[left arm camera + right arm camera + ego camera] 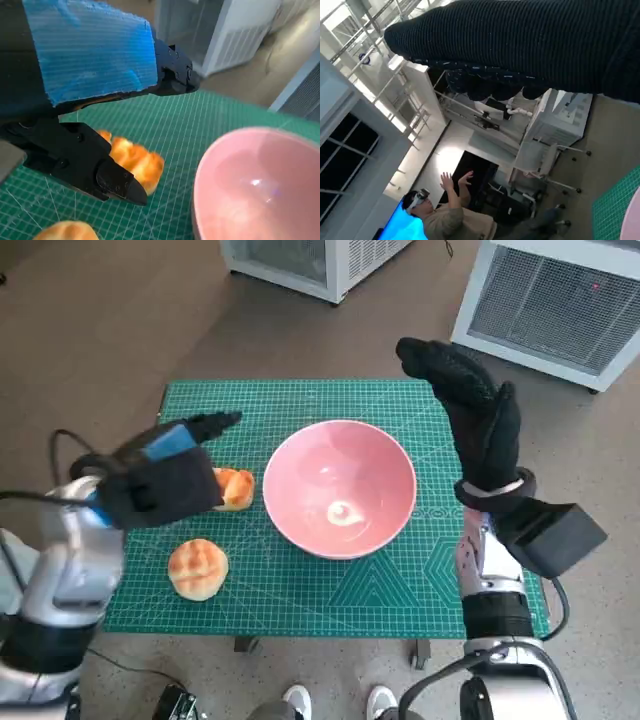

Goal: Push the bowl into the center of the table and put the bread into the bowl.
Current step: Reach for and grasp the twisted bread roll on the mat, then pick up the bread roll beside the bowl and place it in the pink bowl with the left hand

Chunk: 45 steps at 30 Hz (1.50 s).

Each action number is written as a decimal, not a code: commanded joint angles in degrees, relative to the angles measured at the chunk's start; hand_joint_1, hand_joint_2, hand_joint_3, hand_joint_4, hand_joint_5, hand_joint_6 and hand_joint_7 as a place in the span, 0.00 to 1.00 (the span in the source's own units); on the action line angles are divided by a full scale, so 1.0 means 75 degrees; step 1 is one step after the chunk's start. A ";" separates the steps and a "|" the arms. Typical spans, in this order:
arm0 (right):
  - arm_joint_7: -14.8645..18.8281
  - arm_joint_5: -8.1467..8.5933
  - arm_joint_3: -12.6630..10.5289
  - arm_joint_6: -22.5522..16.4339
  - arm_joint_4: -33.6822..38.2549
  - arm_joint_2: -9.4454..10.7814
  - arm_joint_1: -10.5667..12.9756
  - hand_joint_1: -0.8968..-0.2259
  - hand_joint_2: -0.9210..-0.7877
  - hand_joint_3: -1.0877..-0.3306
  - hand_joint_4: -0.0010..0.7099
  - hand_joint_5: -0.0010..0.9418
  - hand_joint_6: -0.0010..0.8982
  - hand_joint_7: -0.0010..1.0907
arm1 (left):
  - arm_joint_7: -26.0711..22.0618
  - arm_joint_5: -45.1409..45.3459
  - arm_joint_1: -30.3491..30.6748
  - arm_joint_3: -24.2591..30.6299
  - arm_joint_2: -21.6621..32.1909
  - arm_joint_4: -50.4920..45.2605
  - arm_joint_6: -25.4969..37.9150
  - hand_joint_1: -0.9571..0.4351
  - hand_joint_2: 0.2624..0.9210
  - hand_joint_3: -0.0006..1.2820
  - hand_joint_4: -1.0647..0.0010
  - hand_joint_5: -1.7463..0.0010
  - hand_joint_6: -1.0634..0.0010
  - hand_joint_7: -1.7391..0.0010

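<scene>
The bowl (pixel 340 489) is seen mid-counter; a bread roll (pixel 236 488) lies just beside the left hand (pixel 160 480), fingers spread and empty; the right hand (pixel 470 410) is raised, empty

— What colours do you have in front of you?

— You have a pink bowl (pixel 340 488) with a pale glint inside it, on a green cutting mat (pixel 300 400) ruled with a fine white grid. Your two bread rolls (pixel 198 568) (pixel 235 488) are golden orange with browned tops.

— And your hands?

— Your left hand (pixel 165 480) is black with bright blue, faintly ribbed tape across its back. Your right hand (pixel 470 405) wears a black ribbed knit glove. The cabinets (pixel 545 300) beyond the mat are white, the floor (pixel 90 320) greyish brown.
</scene>
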 commanded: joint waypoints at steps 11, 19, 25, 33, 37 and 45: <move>-0.0056 -0.0001 0.0011 0.0177 0.0056 0.0044 0.0065 0.31 0.00 0.42 0.31 0.00 0.07 0.44 | 0.0548 0.1138 -0.1349 -0.1316 -0.0856 0.3614 -0.0543 0.68 0.74 0.01 0.84 0.99 0.68 0.99; -0.0041 0.0028 -0.0014 0.0245 -0.0035 -0.0012 0.0103 0.32 0.00 0.41 0.31 0.00 0.07 0.45 | 0.1329 0.1488 -0.1736 -0.1617 -0.1185 0.5288 -0.1140 0.70 0.77 0.01 0.65 0.97 0.55 0.98; -0.0073 0.0018 -0.0010 0.0266 -0.0203 -0.0019 0.0191 0.32 0.00 0.42 0.31 0.00 0.07 0.45 | 0.1850 0.1742 -0.1973 -0.1812 -0.1340 0.6231 -0.1430 0.83 0.87 0.07 0.35 0.49 0.33 0.86; -0.0105 0.0007 0.0003 0.0321 -0.0372 -0.0012 0.0278 0.32 0.00 0.42 0.31 0.00 0.07 0.45 | 0.2406 0.1957 -0.2020 -0.1885 -0.1241 0.6321 -0.1758 0.70 0.92 0.08 0.33 0.30 0.29 0.47; -0.0096 0.0024 0.0002 0.0349 -0.0423 -0.0018 0.0306 0.32 0.00 0.42 0.31 0.00 0.07 0.45 | 0.2269 0.1802 -0.1757 -0.1538 -0.0877 0.5147 -0.1823 0.69 0.92 0.08 0.33 0.28 0.30 0.47; -0.0055 0.0067 -0.0026 0.0356 -0.0402 -0.0040 0.0303 0.31 0.00 0.42 0.31 0.00 0.07 0.45 | 0.2420 0.1265 -0.0654 -0.0259 -0.0427 0.1738 -0.1785 0.69 0.95 0.05 0.30 0.28 0.29 0.49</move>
